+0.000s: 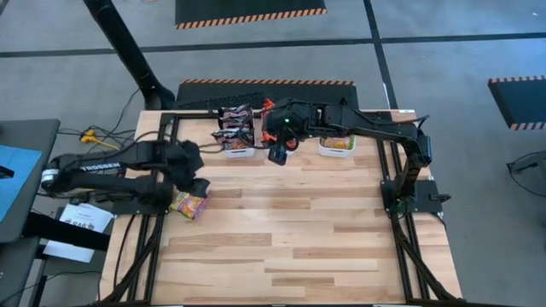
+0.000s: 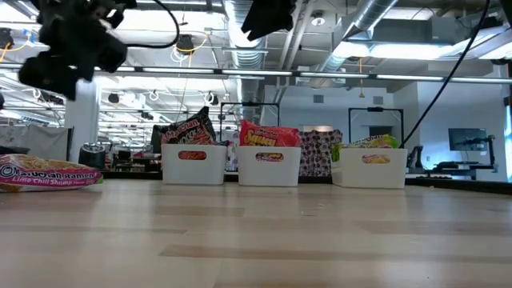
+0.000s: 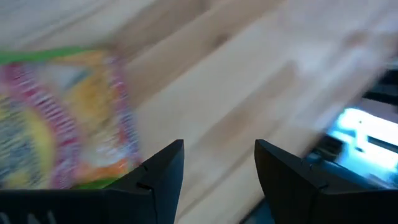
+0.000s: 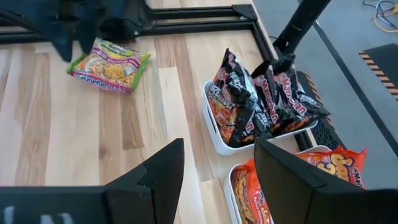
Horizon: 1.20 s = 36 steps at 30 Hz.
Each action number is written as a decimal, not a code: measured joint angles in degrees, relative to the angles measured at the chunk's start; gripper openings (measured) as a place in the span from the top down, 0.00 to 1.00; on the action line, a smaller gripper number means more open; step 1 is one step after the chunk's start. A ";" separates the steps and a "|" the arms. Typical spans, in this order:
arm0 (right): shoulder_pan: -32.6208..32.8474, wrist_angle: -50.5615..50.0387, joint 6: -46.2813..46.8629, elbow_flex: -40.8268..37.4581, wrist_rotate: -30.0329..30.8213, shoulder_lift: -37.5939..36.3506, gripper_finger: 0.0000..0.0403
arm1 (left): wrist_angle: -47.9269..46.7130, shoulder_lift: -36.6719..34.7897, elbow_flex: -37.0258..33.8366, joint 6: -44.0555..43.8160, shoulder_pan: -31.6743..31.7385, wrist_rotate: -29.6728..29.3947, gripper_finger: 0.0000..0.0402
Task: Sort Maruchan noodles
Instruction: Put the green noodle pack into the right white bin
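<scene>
left hand [image 1: 198,187] hovers with fingers apart and empty just above a green packet [image 1: 189,205] lying flat at the desk's [image 1: 290,247] left edge. at the back, three white bins [image 1: 240,151] hold dark, red and green packets. right hand [image 1: 279,154], fingers apart and empty, hangs over the middle bin.

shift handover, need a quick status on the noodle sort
Left gripper open, empty, beside green packet lying loose on table. Right gripper open, empty, above bins. Nothing blocking.
</scene>
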 joint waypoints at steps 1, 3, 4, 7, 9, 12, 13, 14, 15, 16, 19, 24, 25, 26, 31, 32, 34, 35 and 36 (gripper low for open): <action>0.00 -0.27 0.00 0.00 -0.02 0.00 0.46 | -1.56 0.00 0.00 -1.03 -1.48 -2.13 0.55; 0.04 -1.00 0.00 0.00 -0.02 0.00 0.46 | -4.45 0.00 0.00 -2.96 -4.04 -6.99 0.55; 0.04 -1.18 0.00 0.00 -0.04 0.00 0.46 | -5.59 0.00 0.00 -4.02 -5.13 -9.52 0.55; 0.09 -1.45 0.00 0.00 -0.19 0.00 0.46 | -7.81 0.00 0.00 -6.63 -7.51 -15.31 0.55; 0.13 -1.78 0.03 0.00 -0.45 0.00 0.46 | -8.45 0.12 0.00 -7.96 -8.70 -16.74 0.55; 0.13 -2.30 0.04 0.00 -0.45 0.00 0.46 | -9.01 0.94 -0.04 -9.97 -10.28 -18.82 0.55; 0.13 -2.44 0.04 0.00 -0.45 0.00 0.46 | -9.00 1.23 -0.33 -10.66 -10.79 -19.29 0.55; 0.13 -2.49 0.04 0.00 -0.45 0.00 0.46 | -8.99 1.75 -0.67 -11.24 -11.21 -19.62 0.55; 0.13 -2.59 0.04 0.00 -0.45 0.00 0.46 | -9.07 2.47 -0.97 -11.53 -11.59 -19.83 0.55; 0.13 -2.63 0.04 0.00 -0.47 0.00 0.46 | -8.98 3.23 -1.35 -11.62 -11.95 -19.95 0.55; 0.13 -2.86 0.04 0.00 -0.50 0.13 0.46 | -8.72 5.27 -2.61 -12.96 -12.73 -20.82 0.55; 0.13 -4.39 0.08 0.00 -0.56 0.15 0.46 | -7.38 8.64 -4.44 -15.25 -13.44 -21.12 0.55; 0.13 -4.64 0.09 0.00 -0.58 0.15 0.46 | -7.12 9.27 -4.47 -15.47 -13.44 -21.36 0.55; 0.13 -4.87 0.09 0.00 -0.57 0.15 0.46 | -6.42 9.97 -4.48 -15.53 -13.44 -21.72 0.55; 0.11 -4.96 0.11 0.00 -0.60 0.17 0.46 | -4.46 13.14 -4.48 -15.36 -13.44 -22.75 0.55; 0.11 -4.96 0.11 0.00 -0.61 0.15 0.46 | -4.19 13.84 -4.48 -15.33 -13.44 -22.75 0.55; 0.04 -4.96 0.11 0.00 -0.61 0.17 0.46 | -3.85 15.57 -4.48 -15.33 -13.46 -23.02 0.55; 0.04 -4.96 0.09 0.00 -0.61 0.17 0.46 | -3.86 16.41 -4.48 -15.33 -13.46 -23.49 0.55; 0.04 -4.95 0.09 0.00 -0.61 0.17 0.46 | -3.79 17.19 -4.48 -15.36 -13.45 -23.99 0.55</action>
